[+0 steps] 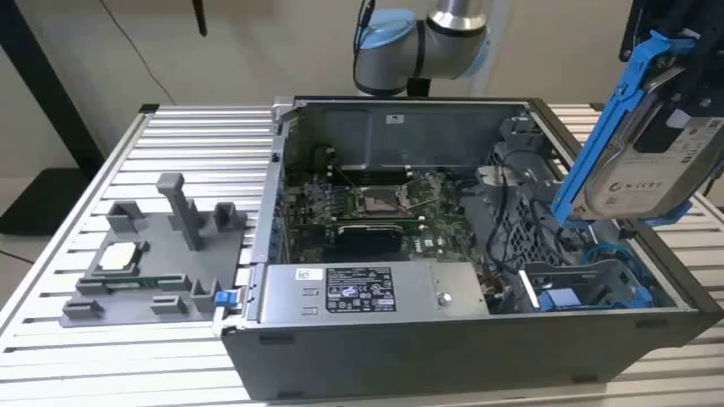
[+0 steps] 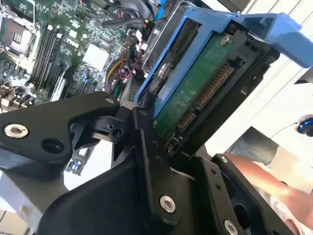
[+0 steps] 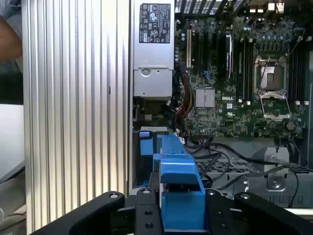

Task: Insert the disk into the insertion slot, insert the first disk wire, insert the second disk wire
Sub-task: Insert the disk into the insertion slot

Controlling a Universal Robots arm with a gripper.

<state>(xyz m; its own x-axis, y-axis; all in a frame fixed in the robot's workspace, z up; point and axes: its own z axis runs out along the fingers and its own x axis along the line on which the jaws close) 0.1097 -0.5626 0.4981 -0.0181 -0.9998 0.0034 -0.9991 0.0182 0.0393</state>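
Observation:
My gripper (image 1: 682,106) is shut on the disk (image 1: 662,165), a silver-grey drive with a white label in a bright blue carrier. I hold it tilted in the air above the open computer case, at the exterior view's right. In the second wrist view the disk's green circuit board (image 2: 195,88) and connector face the camera, clamped between my black fingers (image 2: 146,142). The blue carrier (image 3: 178,196) also sits in my gripper (image 3: 178,218) in the first wrist view. The insertion slot (image 1: 582,275), a grey sheet-metal bay, lies below the disk in the case's near right corner. A blue cable (image 1: 605,250) hangs beside it.
The case holds a grey power-supply box (image 1: 362,292) along its front and a motherboard with a square processor socket (image 1: 379,202). A grey fixture with parts (image 1: 147,271) stands on the slatted metal table (image 1: 68,339). A person's bare arm is beyond the table.

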